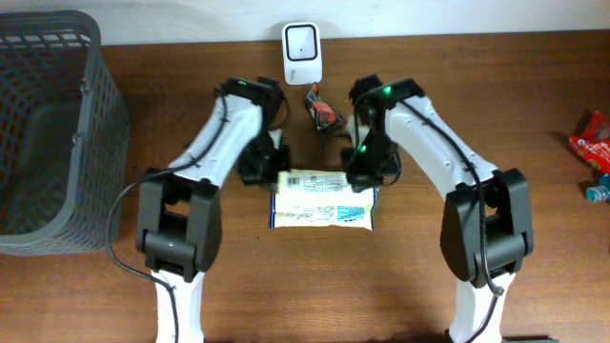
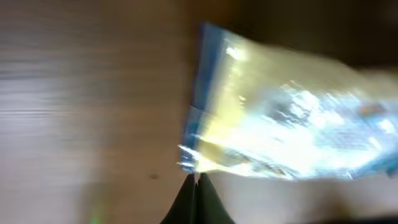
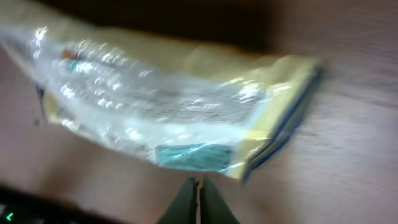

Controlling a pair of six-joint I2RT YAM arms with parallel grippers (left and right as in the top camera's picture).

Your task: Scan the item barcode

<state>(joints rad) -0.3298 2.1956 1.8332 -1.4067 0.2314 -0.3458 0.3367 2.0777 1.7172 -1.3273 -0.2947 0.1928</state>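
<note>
Arms, overhead: left gripper [image 1: 273,171] and right gripper [image 1: 360,177] flank the packet [image 1: 324,204] at its far corners, mid-tabletop before the scanner [image 1: 302,53] (presumably to present its barcode). Left wrist: jaws closed, pinching packet [image 2: 280,124] corner. Right wrist: jaws closed on packet [image 3: 168,106] seam edge

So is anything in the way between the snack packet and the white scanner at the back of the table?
Maybe. A small dark tangle with red in it lies on the table between the packet and the white scanner, a little off the straight line. Nothing else shows there.
</note>
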